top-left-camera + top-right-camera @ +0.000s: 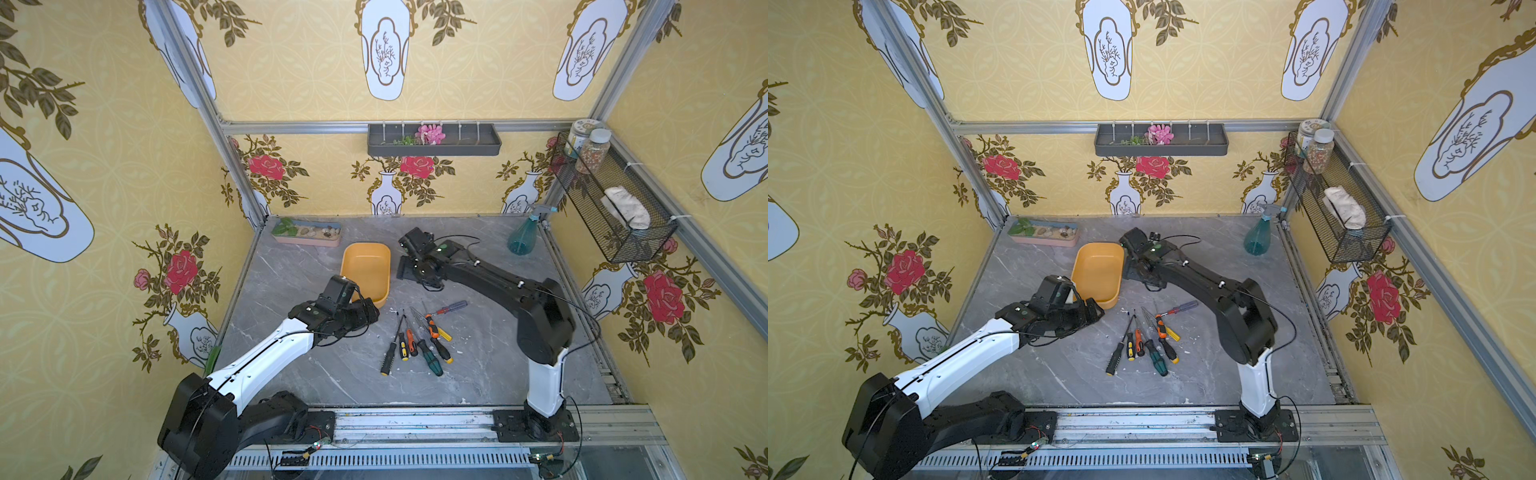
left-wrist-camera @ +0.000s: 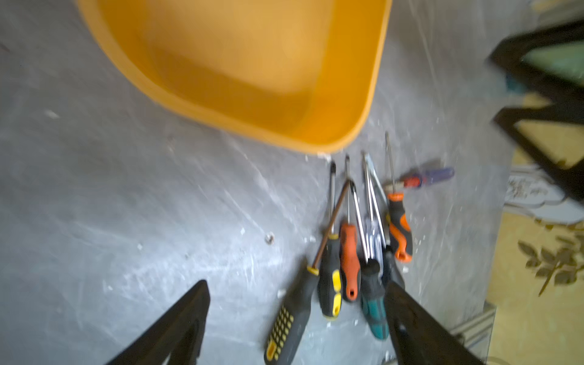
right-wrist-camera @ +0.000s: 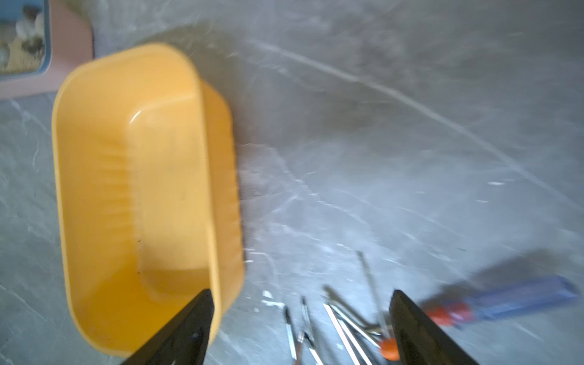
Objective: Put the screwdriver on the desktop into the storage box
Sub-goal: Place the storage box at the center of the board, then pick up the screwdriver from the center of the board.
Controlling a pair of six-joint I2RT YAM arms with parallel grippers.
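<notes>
A heap of mixed screwdrivers (image 1: 415, 340) with black, yellow, orange and green handles is lying flat on the grey stone-look desktop (image 1: 478, 365) near its middle, shafts pointing toward 12 o'clock. A blue-and-red-handled screwdriver (image 1: 451, 308) is lying crosswise at the heap's 1 o'clock edge. All of them are resting outside the yellow-orange plastic storage box (image 1: 365, 266), which is sitting at 11 o'clock from the heap.

The left gripper (image 2: 297, 284) is hanging at the heap's 10 o'clock, by the box's near corner, its jaws standing wide apart and gripping nothing. The right gripper (image 3: 301, 293) is hanging just beside the box at its 3 o'clock, likewise released and empty.

A pink tray of pebbles (image 1: 307, 235) is sitting at the box's 11 o'clock.
</notes>
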